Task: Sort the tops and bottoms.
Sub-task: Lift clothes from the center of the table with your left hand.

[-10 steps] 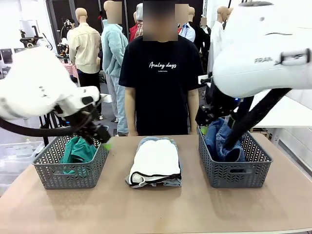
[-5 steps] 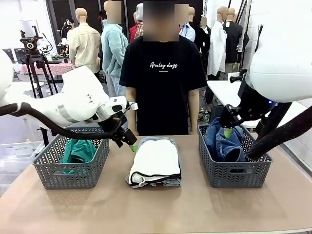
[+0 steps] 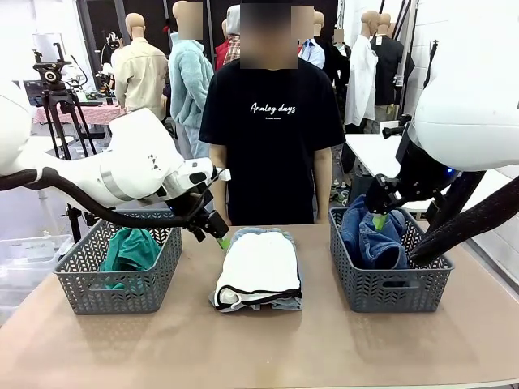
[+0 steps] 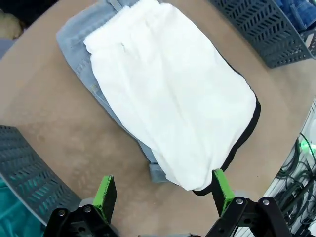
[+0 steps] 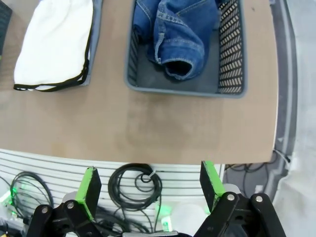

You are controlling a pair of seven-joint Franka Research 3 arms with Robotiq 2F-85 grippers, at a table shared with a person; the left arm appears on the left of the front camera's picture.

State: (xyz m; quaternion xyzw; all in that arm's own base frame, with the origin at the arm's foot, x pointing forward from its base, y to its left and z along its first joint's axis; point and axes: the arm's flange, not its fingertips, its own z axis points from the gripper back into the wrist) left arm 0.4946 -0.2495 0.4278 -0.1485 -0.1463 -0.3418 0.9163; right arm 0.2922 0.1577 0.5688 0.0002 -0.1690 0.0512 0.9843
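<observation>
The white shirt with black trim [image 3: 259, 266] lies folded mid-table on top of the pale denim shorts [image 3: 284, 304]. My left gripper [image 3: 220, 240] hovers open at the stack's near left corner; in the left wrist view its gripper [image 4: 163, 193] sits above the white shirt [image 4: 173, 98] and shorts [image 4: 79, 44]. A teal-green shirt [image 3: 130, 247] fills the left basket [image 3: 122, 292]. Dark blue jeans [image 3: 373, 237] lie in the right basket [image 3: 397, 292]. My right gripper [image 3: 379, 219] hangs open and empty high over the table's near edge, in front of those jeans [image 5: 177, 34].
A person in a black T-shirt [image 3: 268, 130] stands at the far edge, hands down. The right wrist view shows the table's near edge [image 5: 148, 153] with cables [image 5: 136, 180] below it. Bare tabletop [image 3: 259, 348] lies in front of the baskets.
My left gripper has swung from over the left basket to the stack's near left corner. My right arm has drawn to the right in front of the jeans basket.
</observation>
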